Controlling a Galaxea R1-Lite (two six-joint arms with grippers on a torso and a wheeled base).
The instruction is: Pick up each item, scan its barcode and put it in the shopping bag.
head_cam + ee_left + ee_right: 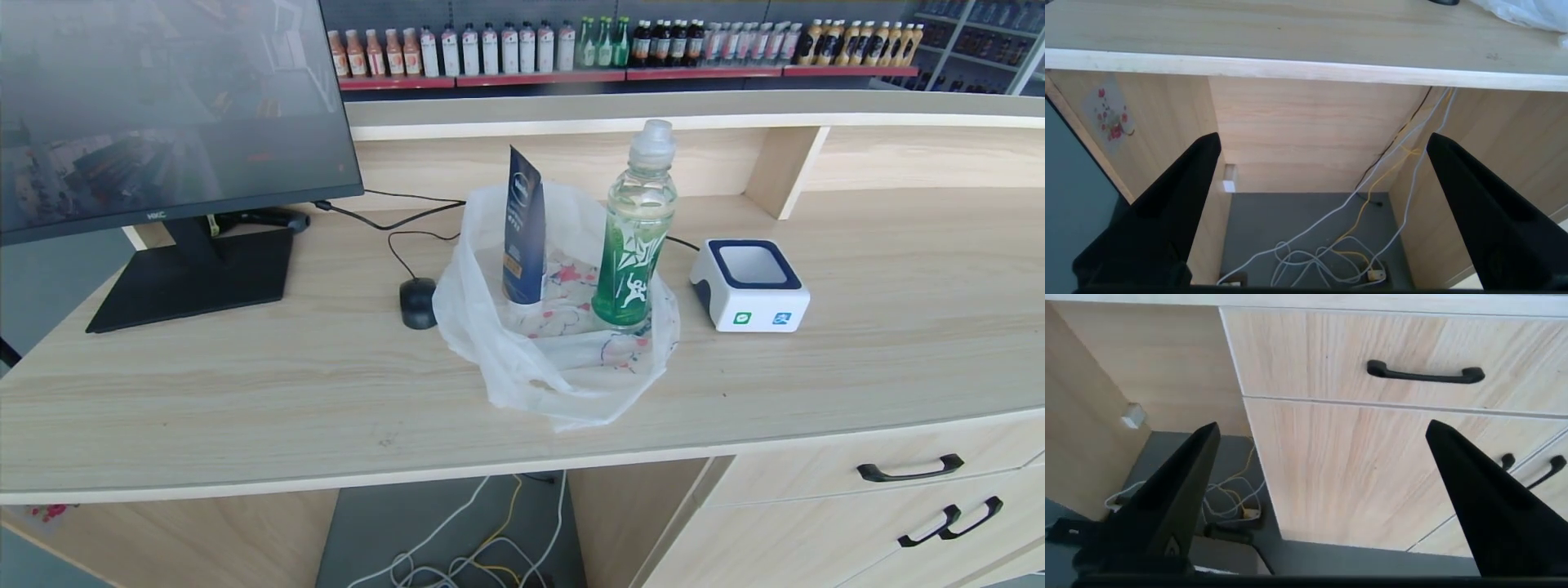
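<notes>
My left pincer (1323, 139): released, with both dark fingers spread wide and nothing between them. It is held in front of the front edge of the worktop (245, 384), facing the open knee space.
My right pincer (1323, 425): also released, fingers wide and bare. It sits in front of the drawer fronts on my right.
Shopping bag (473, 327): thin white plastic, slumped open in the middle of the worktop, with its walls crumpled low around what it holds.
Green bottle (637, 237): stands upright inside the bag on its right side, with a pale cap on top.
Dark blue packet (524, 237): stands upright inside the bag on its left side, with a gap between it and the bottle.
Scanner (749, 284): a white box with a dark-rimmed window on top, on the worktop just beside the bag to the right.
Mouse (418, 302): black and corded, just beside the bag's left edge.
Monitor (163, 106): dark screen on a black stand at the far left of the worktop.
Cables (1323, 253): white and yellow, looped on the floor under the worktop.
Drawer handle (1425, 373): black bar on the top drawer.
Shelf (620, 77): red-edged, behind the counter, carrying a row of bottles.
</notes>
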